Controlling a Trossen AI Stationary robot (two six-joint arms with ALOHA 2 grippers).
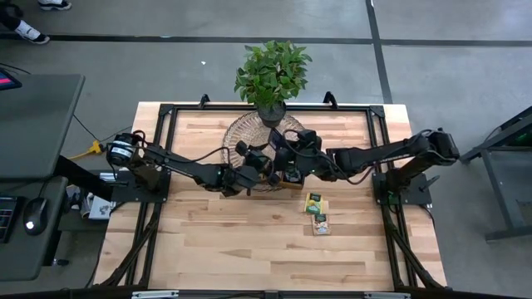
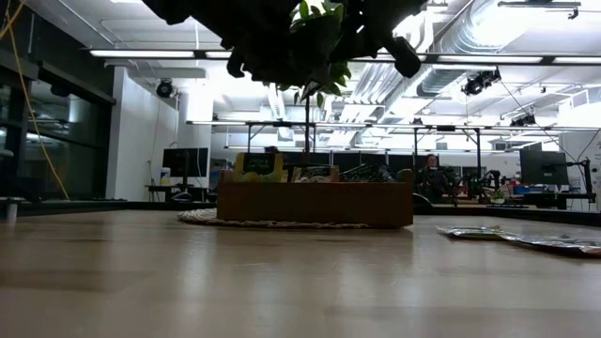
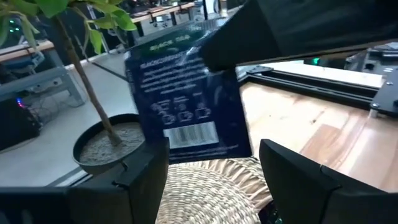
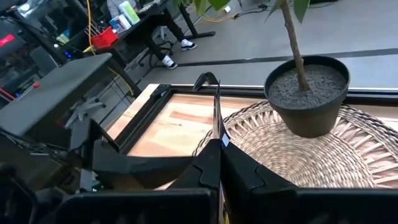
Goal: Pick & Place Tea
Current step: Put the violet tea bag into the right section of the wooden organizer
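Sachet in hand: while the two arms meet over the woven mat near the far edge of the tabletop, a dark blue tea sachet (image 3: 186, 99) hangs in the air between them, printed back and barcode facing the left wrist camera; in the right wrist view it shows edge-on as a thin upright strip.
Right gripper: the right gripper (image 4: 217, 146) is clenched on the sachet's edge, fingers pressed together with the wrapper standing up out of them.
Left gripper: the left gripper (image 3: 214, 165) is spread wide, its two fingers either side of the sachet's lower edge and not touching it.
Step, as I judge it: a handover or a steadying of the sachet above the wooden tray (image 2: 315, 202), before it goes into a compartment.
Next move calls for: squaring the flat wrapper to a slot and lowering it without catching the potted plant (image 1: 272, 75) just behind.
Other tea: a few sachets (image 1: 317, 213) lie loose on the tabletop (image 1: 249, 249) right of centre, close by the tray; some already stand in the tray.
Hard to make out: from above, the arms cover the tray and the sachet; at table height both grippers are only dark shapes overhead; which compartment is meant I cannot tell.
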